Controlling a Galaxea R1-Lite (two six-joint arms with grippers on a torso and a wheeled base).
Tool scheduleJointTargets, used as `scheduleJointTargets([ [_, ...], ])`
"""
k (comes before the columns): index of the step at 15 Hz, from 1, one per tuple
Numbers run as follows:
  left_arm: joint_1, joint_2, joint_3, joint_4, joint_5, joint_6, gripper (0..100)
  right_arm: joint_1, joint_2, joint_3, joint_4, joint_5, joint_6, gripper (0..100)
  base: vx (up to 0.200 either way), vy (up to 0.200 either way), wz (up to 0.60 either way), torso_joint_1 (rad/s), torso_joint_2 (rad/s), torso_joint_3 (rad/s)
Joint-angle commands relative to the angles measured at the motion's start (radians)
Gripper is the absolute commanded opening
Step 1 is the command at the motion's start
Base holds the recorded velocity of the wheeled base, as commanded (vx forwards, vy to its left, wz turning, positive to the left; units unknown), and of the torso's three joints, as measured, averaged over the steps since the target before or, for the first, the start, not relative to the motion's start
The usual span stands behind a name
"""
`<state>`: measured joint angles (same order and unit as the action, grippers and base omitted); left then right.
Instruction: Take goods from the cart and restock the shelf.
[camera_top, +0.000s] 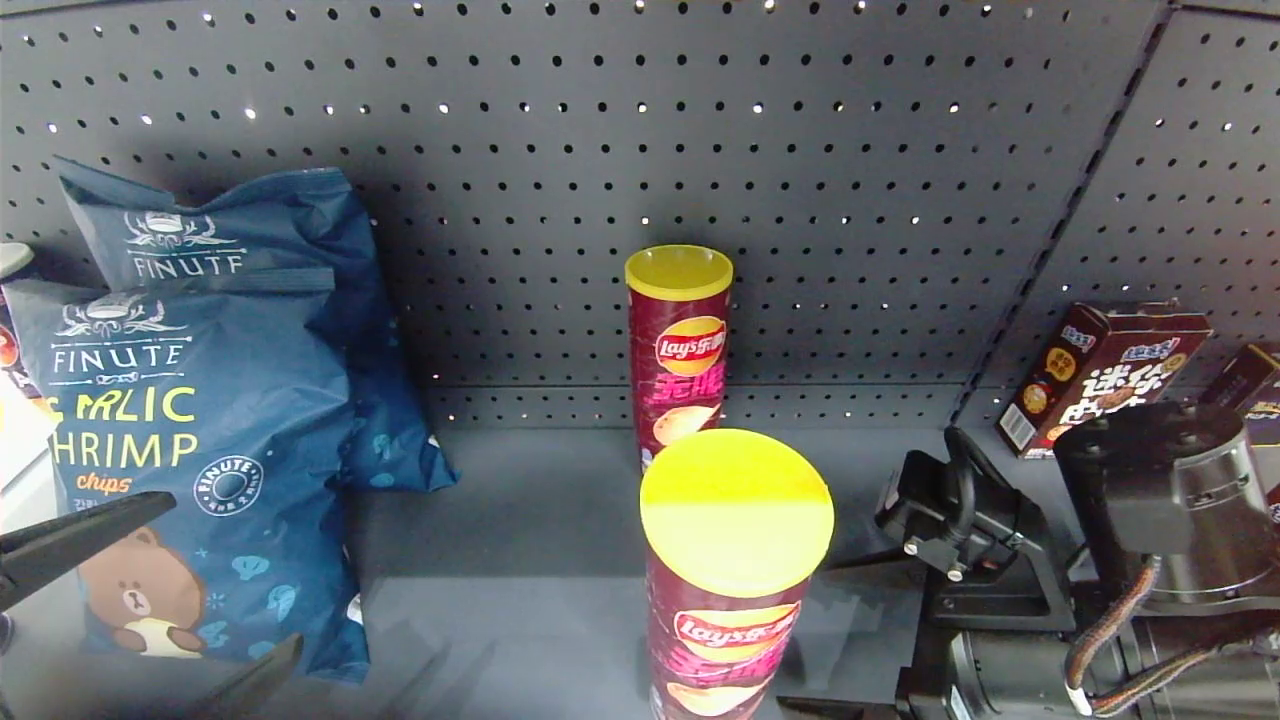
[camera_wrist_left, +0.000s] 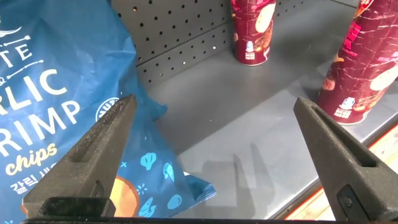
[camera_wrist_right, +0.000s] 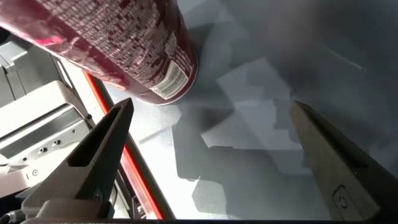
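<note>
Grey metal shelf carries big blue chip bags on the robot's left and two upright maroon cans in the middle: the back can by the perforated wall and the front can near the front edge, its long axis vertical. The right gripper is nearer, spread and empty, just beside this can's base; the left gripper, also spread and empty, hangs by the bags. The right wrist view gives the can's foot close to the red edge strip, where the head view gives mainly its yellow lid.

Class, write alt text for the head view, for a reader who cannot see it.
Two maroon, yellow-lidded chip cans stand upright on a grey shelf, the front can before the rear can. Blue snack bags lean at the left, brown boxes at the right, and the open left gripper shows at lower left.
</note>
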<state>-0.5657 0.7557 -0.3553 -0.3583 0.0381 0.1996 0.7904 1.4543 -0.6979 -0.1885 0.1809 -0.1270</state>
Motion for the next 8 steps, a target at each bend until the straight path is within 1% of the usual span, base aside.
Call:
scheduleJointTargets([
  [1,0.0,-0.001,0.001,-0.001,0.0,0.0,100,-0.008,-0.002,-0.003,0.0,0.0,-0.002,100,0.0,0.0,0.0,0.0,0.0,0.0],
  [8,0.0,-0.003,0.004,-0.001,0.002,-0.003,100,-0.005,0.034,-0.017,-0.002,0.005,-0.003,100,0.0,0.0,0.0,0.0,0.0,0.0],
])
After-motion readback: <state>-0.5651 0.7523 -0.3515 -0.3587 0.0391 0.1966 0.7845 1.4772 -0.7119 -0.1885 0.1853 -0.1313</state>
